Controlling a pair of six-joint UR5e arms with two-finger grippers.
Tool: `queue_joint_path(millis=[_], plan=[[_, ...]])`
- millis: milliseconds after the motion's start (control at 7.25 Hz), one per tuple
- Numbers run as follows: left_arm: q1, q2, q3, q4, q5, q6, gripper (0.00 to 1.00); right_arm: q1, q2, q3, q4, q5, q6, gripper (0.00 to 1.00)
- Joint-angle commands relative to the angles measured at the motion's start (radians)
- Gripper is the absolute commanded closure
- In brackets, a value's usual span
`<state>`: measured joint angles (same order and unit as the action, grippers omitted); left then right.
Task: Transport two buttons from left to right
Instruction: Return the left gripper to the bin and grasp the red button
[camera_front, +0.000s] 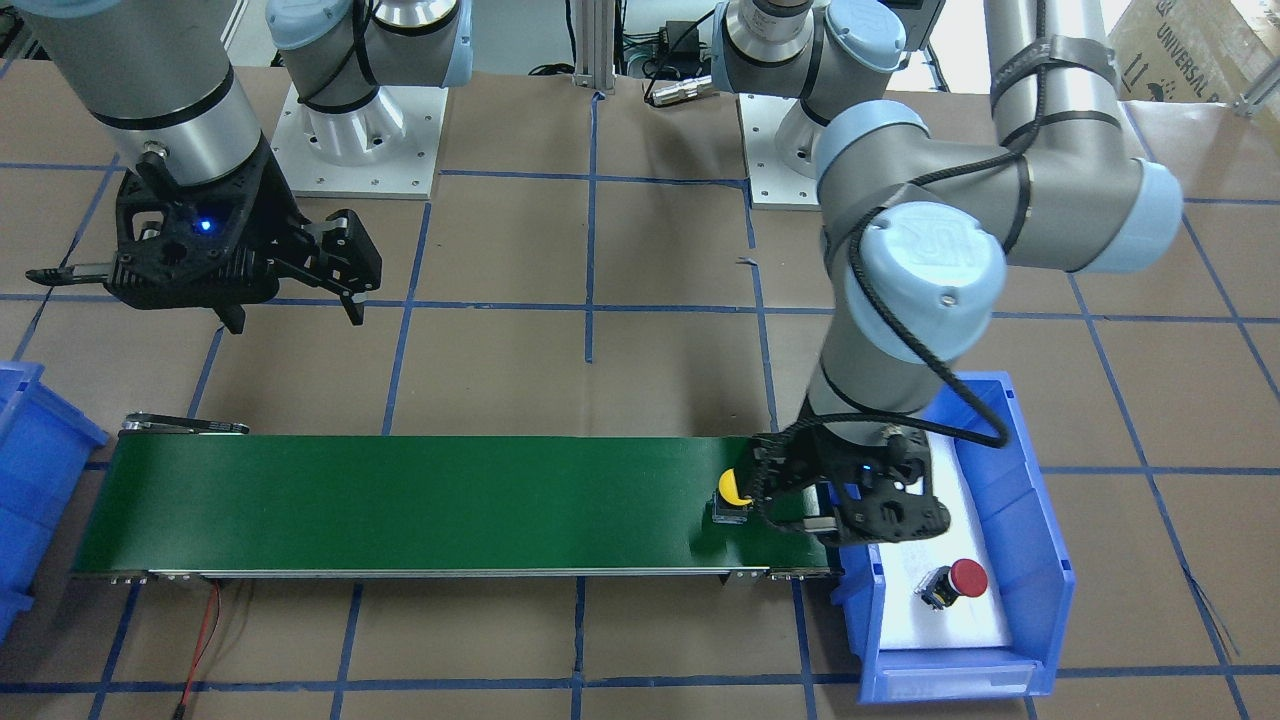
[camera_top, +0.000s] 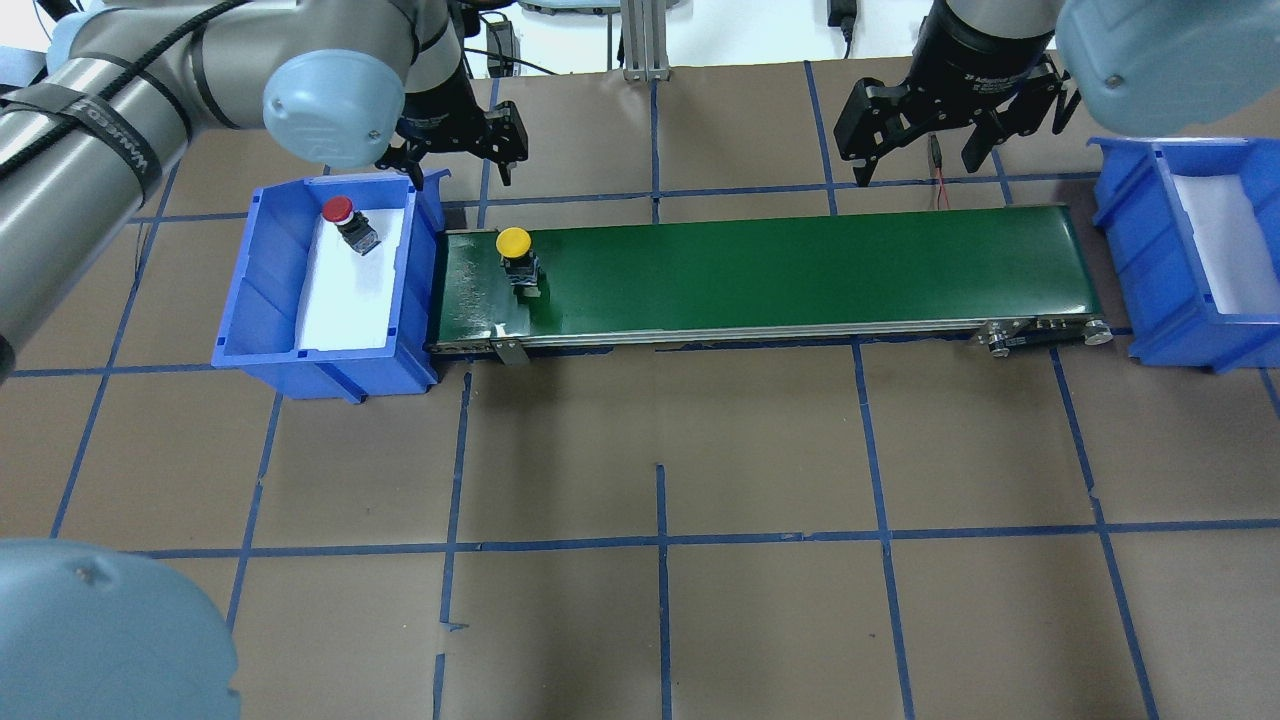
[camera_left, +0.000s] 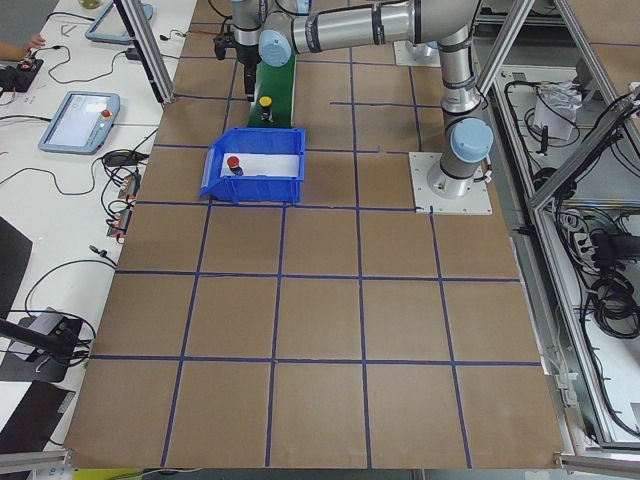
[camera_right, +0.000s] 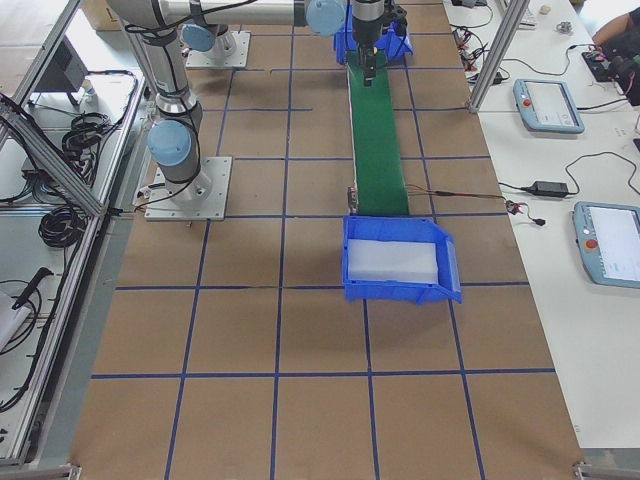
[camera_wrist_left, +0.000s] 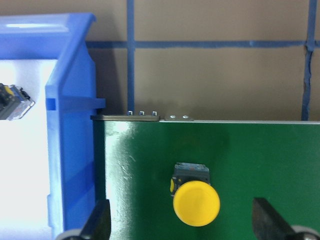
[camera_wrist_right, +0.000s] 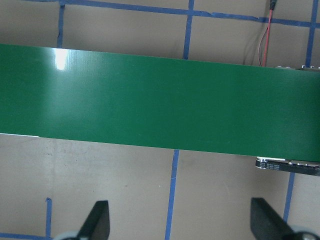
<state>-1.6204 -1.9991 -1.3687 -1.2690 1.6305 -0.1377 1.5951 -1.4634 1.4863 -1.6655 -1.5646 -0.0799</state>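
Note:
The yellow button (camera_top: 514, 243) stands upright on the green conveyor belt (camera_top: 800, 270) near its left end; it also shows in the front view (camera_front: 733, 490) and the left wrist view (camera_wrist_left: 196, 202). My left gripper (camera_wrist_left: 182, 222) is open over it, its fingers wide apart on either side and not touching it. The red button (camera_top: 338, 209) stands upright in the left blue bin (camera_top: 260, 270), also seen in the front view (camera_front: 966, 577). My right gripper (camera_top: 915, 165) is open and empty above the belt's far edge near the right end.
A second blue bin (camera_top: 1150, 250) with a white liner stands past the belt's right end. A red-and-black cable (camera_front: 205, 630) runs from the belt's right end. The table is brown paper with a blue tape grid.

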Motion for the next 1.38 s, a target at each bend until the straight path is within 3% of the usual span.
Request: queue_joint_path(millis=[0,138,414,1241], plan=[[0.156,-0.024,0.017,0.002,-0.052,0.042,0.0,0.0,0.0,0.0,0.0,0.0,0.0,0.0],[0.212,-0.03,0.014,0.006,-0.11,0.046,0.0,0.0,0.0,0.0,0.0,0.0,0.0,0.0],[0.264,-0.091,0.0,0.075,-0.109,0.079,0.0,0.002,-0.002,-0.003,0.0,-0.008,-0.003,0.0],[0.281,-0.165,-0.047,0.167,-0.11,-0.043,0.03,0.0,0.005,0.0,-0.013,-0.008,-0.086,0.01]])
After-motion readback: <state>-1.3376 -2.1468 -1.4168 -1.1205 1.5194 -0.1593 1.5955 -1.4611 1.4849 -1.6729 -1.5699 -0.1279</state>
